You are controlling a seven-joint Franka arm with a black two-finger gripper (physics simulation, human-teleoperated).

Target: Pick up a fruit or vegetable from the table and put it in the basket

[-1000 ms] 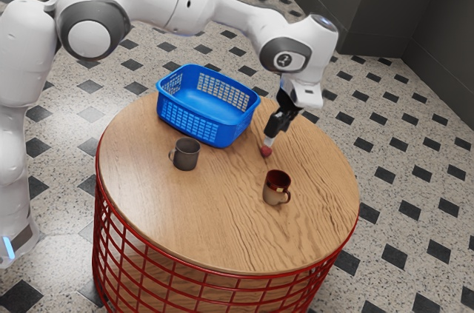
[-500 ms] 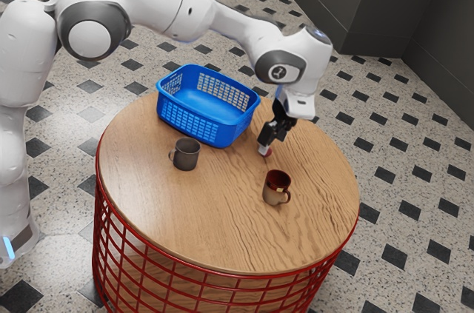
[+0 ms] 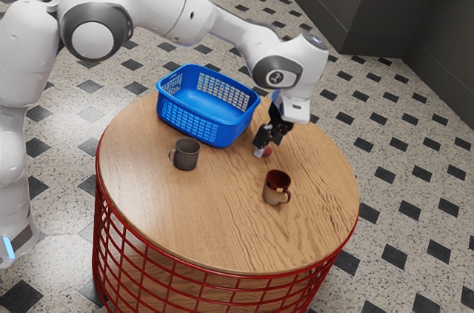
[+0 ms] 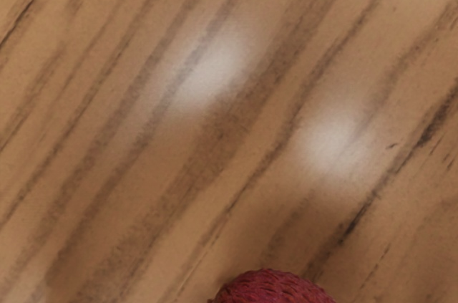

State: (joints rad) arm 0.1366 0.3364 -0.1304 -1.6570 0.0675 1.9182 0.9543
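The red fruit (image 3: 267,153), round with bumpy skin like a lychee's, is at the tabletop (image 3: 222,220), toward the exterior view's right from the blue basket (image 3: 196,122) and outside it. The claw (image 3: 263,149) is down at the fruit, tilted, and partly covers it; whether it is apart or clamped on the fruit, I cannot tell. In the wrist view, part of the fruit's dark red, textured skin lies just under the hand, with streaked wood grain and two pale glints beyond.

Near the fruit, on its near side, a two-tone mug (image 3: 276,189) stands upright, dark red inside and around the top, tan below, its handle toward the exterior view's right. The plastic basket, with slotted walls, sits upright on the far part of the tabletop. Just beside its near side stands a dark gray mug (image 3: 187,155), handle toward the exterior view's left.

The round wooden tabletop rests on a red wire frame (image 3: 182,274). Around it is a speckled floor (image 3: 415,187) with dark diamonds.
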